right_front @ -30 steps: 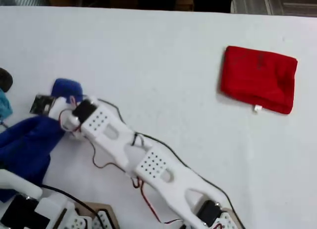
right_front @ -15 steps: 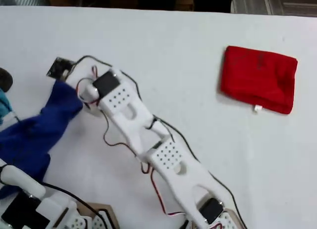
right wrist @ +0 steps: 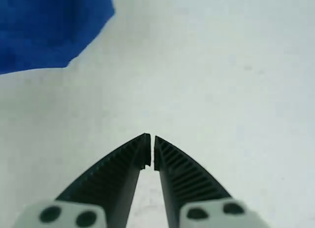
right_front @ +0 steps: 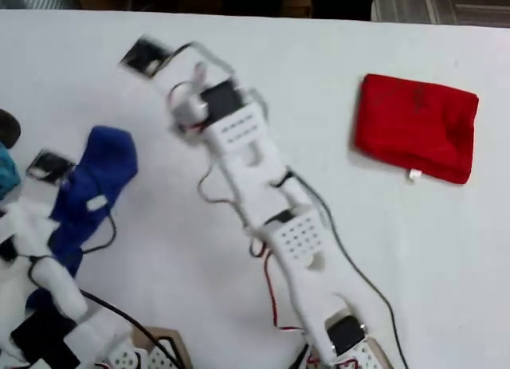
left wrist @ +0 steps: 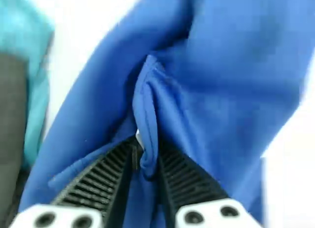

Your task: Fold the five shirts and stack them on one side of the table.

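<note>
A blue shirt (right_front: 102, 168) lies bunched at the table's left side. My left gripper (left wrist: 146, 161) is shut on a raised fold of that blue shirt (left wrist: 221, 75), and in the high view it (right_front: 73, 213) sits at the shirt's left side. My right gripper (right wrist: 150, 139) is shut with nothing in it, hovering over bare table, and the blue shirt's edge (right wrist: 49, 26) shows beyond it. From above, the right gripper (right_front: 180, 100) is to the right of the shirt and farther back. A folded red shirt (right_front: 416, 126) lies at the far right.
A teal shirt (right_front: 6, 170) and a dark object (right_front: 6, 128) sit at the table's left edge; the teal cloth (left wrist: 24, 60) also shows beside the blue shirt. The white table (right_front: 319, 66) spreads between the right arm (right_front: 279, 217) and the red shirt.
The right gripper let go of the blue shirt and swung away toward the table's far middle. The left arm came in over the shirt, which dropped into a shorter bunch.
</note>
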